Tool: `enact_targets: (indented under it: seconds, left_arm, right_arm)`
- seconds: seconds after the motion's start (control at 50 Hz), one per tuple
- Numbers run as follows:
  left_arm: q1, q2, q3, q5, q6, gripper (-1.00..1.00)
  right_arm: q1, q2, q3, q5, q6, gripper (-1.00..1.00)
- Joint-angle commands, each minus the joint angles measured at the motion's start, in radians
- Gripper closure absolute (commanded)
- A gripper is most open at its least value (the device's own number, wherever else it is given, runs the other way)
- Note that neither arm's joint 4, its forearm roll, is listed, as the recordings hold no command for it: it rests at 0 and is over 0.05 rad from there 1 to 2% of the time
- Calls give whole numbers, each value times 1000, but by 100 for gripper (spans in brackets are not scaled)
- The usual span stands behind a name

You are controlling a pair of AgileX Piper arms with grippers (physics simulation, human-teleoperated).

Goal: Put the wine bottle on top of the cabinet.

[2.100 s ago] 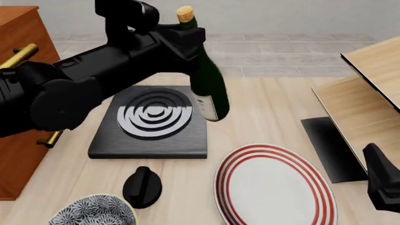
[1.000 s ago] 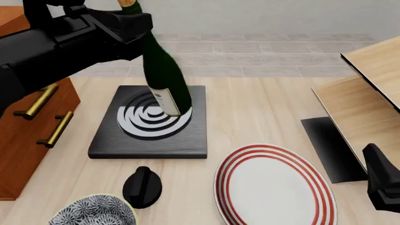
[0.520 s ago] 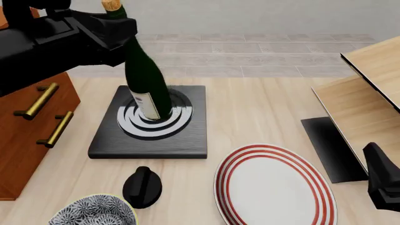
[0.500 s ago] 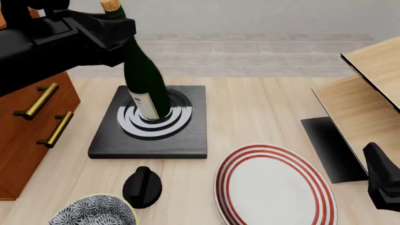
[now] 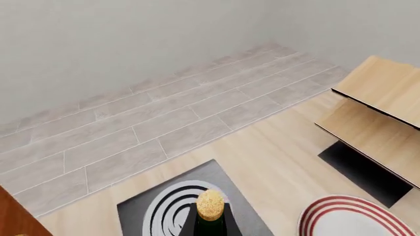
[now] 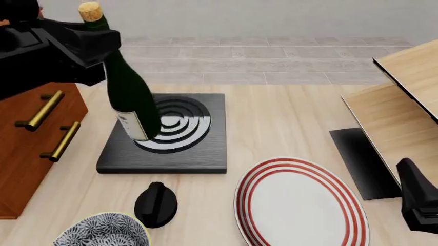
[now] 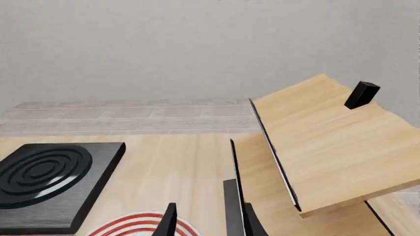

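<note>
The tall dark green glass wine bottle [image 6: 128, 97] is hanging tilted, neck pinched by the left gripper [image 6: 96, 38]; the right gripper [image 7: 206, 223] is sitting spread.

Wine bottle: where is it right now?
In the front view the wine bottle hangs tilted in the left gripper, held by its neck, at the left of the table over the black stove plate, just right of the cabinet.

The wine bottle [image 6: 129, 97] is glossy dark green glass with a tan cork. The cabinet [image 6: 27, 154] is smooth reddish wood with brass handles. The worktop [image 6: 287, 128] is pale matt wood.
</note>
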Motion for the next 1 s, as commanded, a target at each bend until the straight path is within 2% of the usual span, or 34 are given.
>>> enact_targets:
  seconds: [0.02,0.26,0.44,0.72,1.0]
  left_arm:
    - [24,-47,-9,70,15,100]
    - [66,-87,-49,174,33,100]
    - [79,-99,-42,196,30,100]
    - [106,-102,-112,281,5,100]
    - [162,-69,-209,355,39,100]
  right_arm:
    - [-2,13,9,-20,-2,-100]
    - [-3,12,10,-23,0,-100]
    - [-2,10,11,-22,0,-100]
    - [-3,1,11,-15,0,-100]
    - [-3,1,11,-15,0,-100]
